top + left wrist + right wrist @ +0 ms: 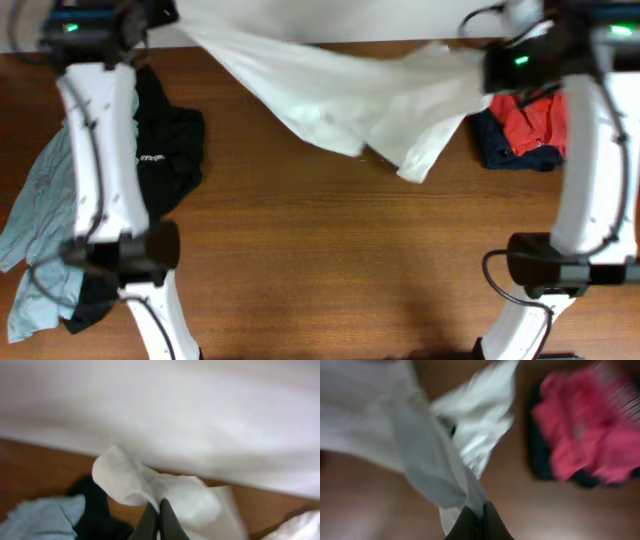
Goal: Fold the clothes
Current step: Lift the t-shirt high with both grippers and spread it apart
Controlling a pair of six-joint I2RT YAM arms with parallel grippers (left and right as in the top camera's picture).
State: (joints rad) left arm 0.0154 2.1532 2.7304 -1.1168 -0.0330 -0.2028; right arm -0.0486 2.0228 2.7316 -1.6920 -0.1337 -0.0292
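A white garment [340, 95] hangs stretched across the far side of the table between my two grippers. My left gripper [159, 504] is shut on one edge of the white garment [140, 480] at the far left, near the overhead view's top. My right gripper [481, 507] is shut on another edge of the white garment [430, 460] at the far right. In the overhead view the left fingers are out of the frame and the right fingers show near the top right. The garment's lower part sags toward the wooden table [330, 260].
A black garment [165, 145] and a light blue garment [40, 230] lie at the left under the left arm. A red garment [530, 120] on a dark navy one [500, 150] lies at the right. The table's wood shows in the middle and front.
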